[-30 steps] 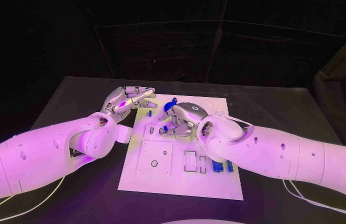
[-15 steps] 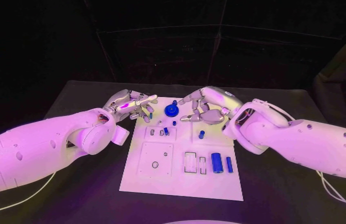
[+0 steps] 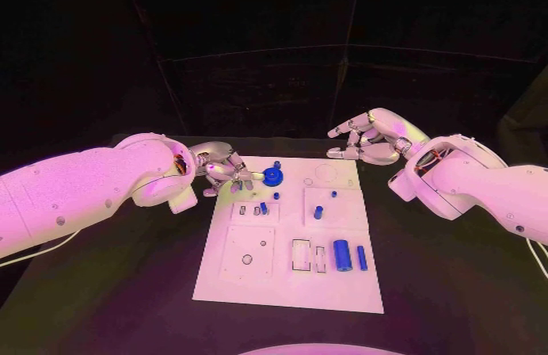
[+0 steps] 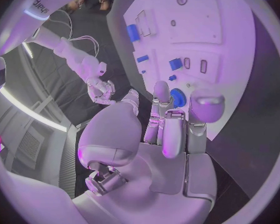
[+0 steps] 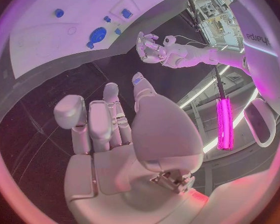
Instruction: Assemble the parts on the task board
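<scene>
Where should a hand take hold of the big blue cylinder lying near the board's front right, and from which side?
Best guess: grip the big blue cylinder across its middle, coming straight down from above. It lies flat on the task board, long axis front to back, with a slot close on one side and a thinner blue piece close on the other, so fingers should straddle its curved sides.

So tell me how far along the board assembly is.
Early to middle, I'd judge. Small parts already stand in the board. The left hand is at the round blue part, touching or about to. The right hand holds nothing, off the board. Two cylinders lie loose, and slots are empty.
</scene>
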`<action>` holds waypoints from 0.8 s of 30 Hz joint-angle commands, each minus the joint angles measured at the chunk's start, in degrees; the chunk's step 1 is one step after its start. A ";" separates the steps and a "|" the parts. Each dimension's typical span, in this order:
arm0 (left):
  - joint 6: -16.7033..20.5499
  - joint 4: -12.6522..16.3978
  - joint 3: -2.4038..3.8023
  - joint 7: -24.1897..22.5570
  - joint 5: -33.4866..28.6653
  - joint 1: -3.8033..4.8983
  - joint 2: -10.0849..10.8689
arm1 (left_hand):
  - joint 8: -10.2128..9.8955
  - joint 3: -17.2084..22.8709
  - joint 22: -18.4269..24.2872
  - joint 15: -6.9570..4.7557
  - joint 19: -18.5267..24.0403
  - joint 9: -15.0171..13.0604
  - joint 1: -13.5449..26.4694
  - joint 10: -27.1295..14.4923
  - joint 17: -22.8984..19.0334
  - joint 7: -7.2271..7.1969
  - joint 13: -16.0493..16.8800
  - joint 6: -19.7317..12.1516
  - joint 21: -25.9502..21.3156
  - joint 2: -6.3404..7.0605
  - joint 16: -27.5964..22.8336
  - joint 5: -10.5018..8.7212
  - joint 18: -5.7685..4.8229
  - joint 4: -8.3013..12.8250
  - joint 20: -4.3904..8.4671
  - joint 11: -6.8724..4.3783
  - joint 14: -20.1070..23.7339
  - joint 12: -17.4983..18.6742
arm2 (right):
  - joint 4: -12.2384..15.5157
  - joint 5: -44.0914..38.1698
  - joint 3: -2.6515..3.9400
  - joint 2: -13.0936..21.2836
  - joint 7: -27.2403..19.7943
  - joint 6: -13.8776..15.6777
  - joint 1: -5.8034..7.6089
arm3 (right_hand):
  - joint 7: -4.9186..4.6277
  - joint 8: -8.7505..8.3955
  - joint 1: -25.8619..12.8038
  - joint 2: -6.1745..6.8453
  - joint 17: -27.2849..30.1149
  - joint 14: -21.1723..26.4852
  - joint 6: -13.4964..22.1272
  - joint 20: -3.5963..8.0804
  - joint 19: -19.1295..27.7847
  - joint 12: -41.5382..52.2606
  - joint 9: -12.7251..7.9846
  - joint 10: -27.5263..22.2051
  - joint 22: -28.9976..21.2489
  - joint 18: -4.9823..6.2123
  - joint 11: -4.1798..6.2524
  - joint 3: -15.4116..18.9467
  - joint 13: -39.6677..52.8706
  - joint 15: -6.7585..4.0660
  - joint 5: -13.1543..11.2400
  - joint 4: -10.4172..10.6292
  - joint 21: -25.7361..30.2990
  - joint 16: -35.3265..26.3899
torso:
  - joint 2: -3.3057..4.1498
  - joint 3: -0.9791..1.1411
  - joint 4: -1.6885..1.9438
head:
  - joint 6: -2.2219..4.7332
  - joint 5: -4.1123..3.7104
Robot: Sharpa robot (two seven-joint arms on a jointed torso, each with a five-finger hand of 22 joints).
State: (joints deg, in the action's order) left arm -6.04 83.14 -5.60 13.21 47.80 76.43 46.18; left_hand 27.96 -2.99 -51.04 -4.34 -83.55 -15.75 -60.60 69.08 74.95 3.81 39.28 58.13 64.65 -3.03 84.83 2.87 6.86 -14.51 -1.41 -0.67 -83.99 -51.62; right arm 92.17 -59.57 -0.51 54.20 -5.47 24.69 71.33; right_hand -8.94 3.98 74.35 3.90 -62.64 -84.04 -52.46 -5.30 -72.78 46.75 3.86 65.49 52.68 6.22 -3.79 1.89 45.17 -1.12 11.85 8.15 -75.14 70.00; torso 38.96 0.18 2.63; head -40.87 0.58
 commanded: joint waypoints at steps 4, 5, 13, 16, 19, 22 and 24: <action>-6.22 -3.11 -2.60 4.43 8.06 1.84 -3.53 | 7.19 -3.69 -8.51 -0.98 -1.00 -6.49 -0.18 3.38 12.41 -1.25 13.15 -2.60 6.03 -1.62 3.26 -0.23 -1.74 -0.55 0.81 -1.06 -5.41 -11.87 | -0.87 3.12 0.03 -0.18 3.45 -0.66 0.22 | 0.19 0.38 0.39 -0.91 0.33 -0.50 -0.49 0.11 0.49 0.30 0.03 0.32 -0.33 0.75 0.21 0.82 -0.13 0.16 1.21 0.12 0.47 -0.68 | -0.43 0.41 0.15 | -0.27 0.21; -6.28 -3.61 -2.88 4.54 8.12 2.00 -4.12 | 7.52 -3.91 -8.81 -1.01 -1.00 -6.85 -0.17 3.42 12.59 -1.32 13.57 -2.84 6.24 -1.69 3.39 -0.14 -1.78 -0.58 0.82 -1.00 -5.45 -12.22 | -0.98 3.03 0.03 -0.22 3.74 -0.66 0.23 | 0.20 0.39 0.43 -0.97 0.37 -0.50 -0.51 0.11 0.50 0.35 0.03 0.36 -0.38 0.76 0.21 0.90 -0.11 0.15 1.35 0.13 0.50 -0.73 | -0.49 0.42 0.19 | -0.35 0.16; -5.15 -6.82 -3.71 5.03 7.78 2.45 -7.68 | 9.47 -5.29 -9.33 -0.98 -0.58 -9.19 -0.69 2.54 12.38 -1.33 13.87 -4.56 6.61 -2.32 3.24 -0.06 -1.80 -0.26 0.76 -0.92 -5.36 -12.55 | -1.70 2.47 0.03 -0.77 5.34 -0.64 0.26 | 0.29 0.40 1.09 -1.59 0.81 -0.58 -0.69 0.24 0.52 0.42 0.02 0.45 -0.91 0.82 0.33 2.00 -0.44 0.04 4.31 0.28 0.88 -1.32 | -0.31 0.25 0.14 | -0.26 0.30; -5.06 -8.00 -3.83 5.13 7.54 2.48 -9.05 | 9.78 -5.33 -9.31 -0.97 -0.48 -9.58 -0.94 2.48 12.46 -1.33 14.02 -4.81 6.59 -2.59 3.30 -0.05 -1.78 -0.05 0.74 -0.92 -5.38 -12.66 | -1.82 2.37 0.03 -0.98 5.71 -0.70 0.26 | 0.32 0.38 1.37 -1.77 0.96 -0.59 -0.69 0.27 0.54 0.32 0.01 0.38 -1.13 0.84 0.35 2.40 -0.69 0.01 5.49 0.34 1.02 -1.54 | -0.25 0.28 0.12 | -0.29 0.39; -5.50 -8.52 -4.06 5.19 7.45 2.49 -9.72 | 9.87 -5.37 -9.36 -0.97 -0.47 -9.69 -0.98 2.47 12.59 -1.34 14.06 -4.87 6.62 -2.64 3.39 -0.05 -1.79 -0.01 0.73 -0.92 -5.41 -12.69 | -1.90 2.31 0.02 -1.08 5.91 -0.75 0.26 | 0.32 0.37 1.49 -1.86 1.03 -0.60 -0.70 0.28 0.54 0.26 0.01 0.34 -1.21 0.85 0.37 2.55 -0.80 0.00 5.97 0.37 1.08 -1.63 | -0.22 0.15 0.08 | -0.39 0.40; -6.22 -9.00 -4.25 5.28 7.40 2.50 -10.28 | 9.90 -5.39 -9.44 -0.97 -0.47 -9.73 -0.98 2.45 12.58 -1.34 14.03 -4.89 6.67 -2.65 3.38 -0.06 -1.80 0.00 0.73 -0.92 -5.41 -12.68 | -1.99 2.26 0.02 -1.05 6.05 -0.68 0.26 | 0.33 0.37 1.57 -1.93 1.07 -0.61 -0.71 0.29 0.53 0.19 0.01 0.30 -1.26 0.86 0.38 2.70 -0.93 -0.01 6.37 0.41 1.12 -1.69 | -0.18 0.07 0.18 | -0.48 0.20; -6.77 -9.29 -4.37 5.34 7.39 2.51 -10.67 | 10.00 -5.50 -9.61 -0.97 -0.48 -9.87 -0.89 2.42 12.72 -1.33 14.07 -4.97 6.78 -2.70 3.49 -0.06 -1.82 -0.03 0.73 -0.91 -5.44 -12.70 | -2.05 2.21 0.02 -1.03 6.14 -0.65 0.26 | 0.34 0.37 1.61 -1.96 1.07 -0.62 -0.73 0.30 0.53 0.19 0.01 0.30 -1.27 0.86 0.38 2.74 -0.95 -0.02 6.54 0.42 1.13 -1.71 | -0.18 0.08 0.17 | -0.48 0.35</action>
State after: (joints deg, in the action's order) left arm -11.10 74.01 -9.95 17.88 54.81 78.85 35.71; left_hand 37.62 -8.21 -60.60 -5.13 -84.01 -25.58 -61.52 71.85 74.93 2.54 53.26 53.62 71.10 -5.27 88.03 2.87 6.21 -14.70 -0.95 -1.54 -83.96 -64.12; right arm 90.13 -57.39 -0.54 53.15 -0.03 24.27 71.46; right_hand -8.53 4.22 75.86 2.38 -61.63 -84.04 -52.88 -5.09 -72.57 46.97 3.85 65.71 51.46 6.22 -3.57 4.23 44.29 -1.12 18.18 8.60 -74.25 68.61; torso 38.74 0.32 2.75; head -41.33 0.90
